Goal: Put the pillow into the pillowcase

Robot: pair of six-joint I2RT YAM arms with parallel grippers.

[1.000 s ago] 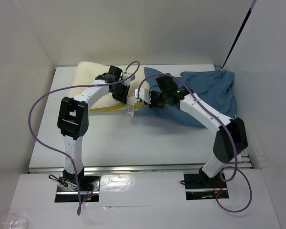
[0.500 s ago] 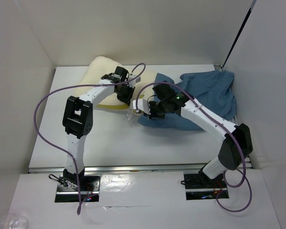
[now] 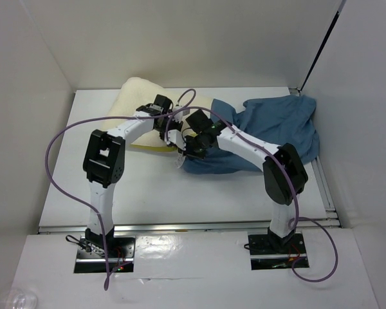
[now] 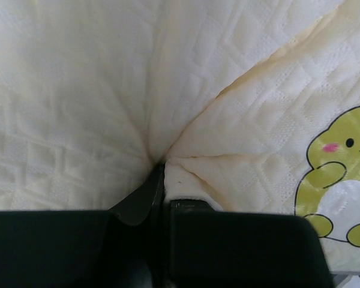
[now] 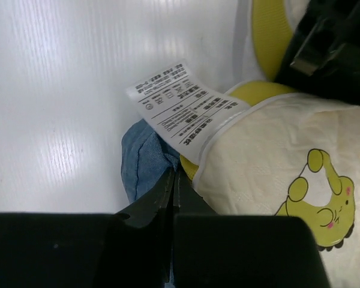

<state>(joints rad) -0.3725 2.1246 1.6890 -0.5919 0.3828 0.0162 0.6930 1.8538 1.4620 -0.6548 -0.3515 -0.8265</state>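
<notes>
Our left gripper (image 4: 162,198) pinches the pillow (image 4: 78,90), right gripper (image 5: 173,186) clamps the pillowcase (image 5: 141,159) hem — which we see stretching toward the table (image 3: 212,193)'s far-right corner.

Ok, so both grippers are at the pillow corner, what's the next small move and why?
Probably have the right gripper draw the pillowcase edge it pinches over the pillow corner. That corner, with its white tag, lies at the blue edge, uncovered, while the left gripper clamps a pillow fold to steady it.
</notes>
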